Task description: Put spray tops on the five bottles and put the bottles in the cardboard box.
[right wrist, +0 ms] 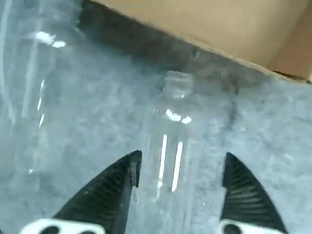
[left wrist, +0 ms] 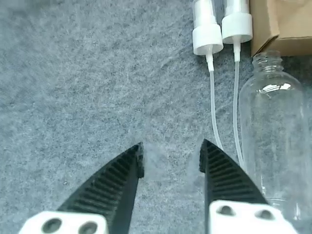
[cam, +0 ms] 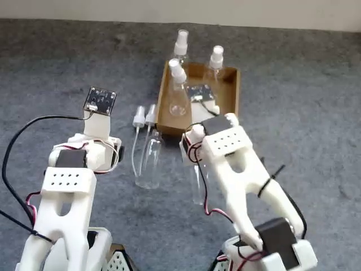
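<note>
Two bare clear bottles lie on the grey carpet. One (cam: 150, 159) lies beside two loose white spray tops (cam: 138, 116) with long tubes. My left gripper (left wrist: 170, 156) is open low over the carpet, just short of those spray tops (left wrist: 207, 39) and beside that bottle (left wrist: 273, 122). My right gripper (right wrist: 181, 163) is open, with its fingers on either side of the second bare bottle (right wrist: 170, 146), whose neck points at the cardboard box (right wrist: 219, 29). In the high view this bottle (cam: 197, 186) lies under the right arm (cam: 225, 147).
The cardboard box (cam: 231, 93) sits at the middle back and holds a capped bottle (cam: 178, 93). Another (cam: 216, 63) stands at its far right. A third capped bottle (cam: 181, 44) stands at the box's far rim; inside or behind, I cannot tell. Open carpet lies left and right.
</note>
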Tool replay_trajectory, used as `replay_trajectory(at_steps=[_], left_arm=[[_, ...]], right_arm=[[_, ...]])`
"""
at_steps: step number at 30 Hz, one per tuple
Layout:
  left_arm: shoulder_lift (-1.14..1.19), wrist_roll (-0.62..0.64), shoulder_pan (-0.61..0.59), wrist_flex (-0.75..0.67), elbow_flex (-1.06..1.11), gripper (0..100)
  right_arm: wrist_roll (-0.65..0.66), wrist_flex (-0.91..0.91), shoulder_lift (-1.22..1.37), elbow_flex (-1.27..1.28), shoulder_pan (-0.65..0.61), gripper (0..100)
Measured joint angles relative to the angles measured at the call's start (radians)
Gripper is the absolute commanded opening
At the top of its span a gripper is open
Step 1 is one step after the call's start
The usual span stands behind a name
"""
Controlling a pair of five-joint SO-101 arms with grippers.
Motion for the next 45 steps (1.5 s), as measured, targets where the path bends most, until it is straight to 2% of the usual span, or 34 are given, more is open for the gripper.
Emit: replay_trajectory(at_steps=[4,10,15,21,23,25,28,31,37,42,45], left_arm=[[0.0,0.0,0.0,0.0,0.0,16],[0.0,0.0,0.0,0.0,0.0,16],[0.0,0.0,0.0,-0.002,0.0,16],[0.026,-0.012,0.0,-0.006,-0.046,16],[0.089,-0.018,0.0,-0.002,-0.112,16],[0.176,-0.018,0.0,0.037,-0.21,16],[0.353,-0.018,0.0,0.1,-0.394,16],[0.539,-0.015,0.02,0.158,-0.595,16],[0.887,-0.021,0.078,0.19,-0.928,16],[1.108,-0.021,0.084,0.19,-1.092,16],[1.203,-0.021,0.084,0.19,-1.185,16]], right_arm=[[0.035,-0.017,0.097,0.063,-0.003,23.6],[0.081,-0.034,0.112,0.146,0.06,0.1],[0.35,-0.029,0.029,0.175,0.212,0.5],[0.641,-0.035,-0.15,0.183,0.543,0.5],[0.763,-0.049,-0.183,0.183,0.649,0.5],[0.829,-0.066,-0.189,0.183,0.724,0.5],[0.855,-0.123,-0.172,0.184,0.819,0.5],[0.859,-0.167,-0.083,0.184,0.858,0.5],[0.861,-0.183,0.126,0.13,0.864,0.5],[0.861,-0.181,0.187,0.049,0.867,0.5],[0.907,-0.181,0.189,0.043,0.868,0.5]])
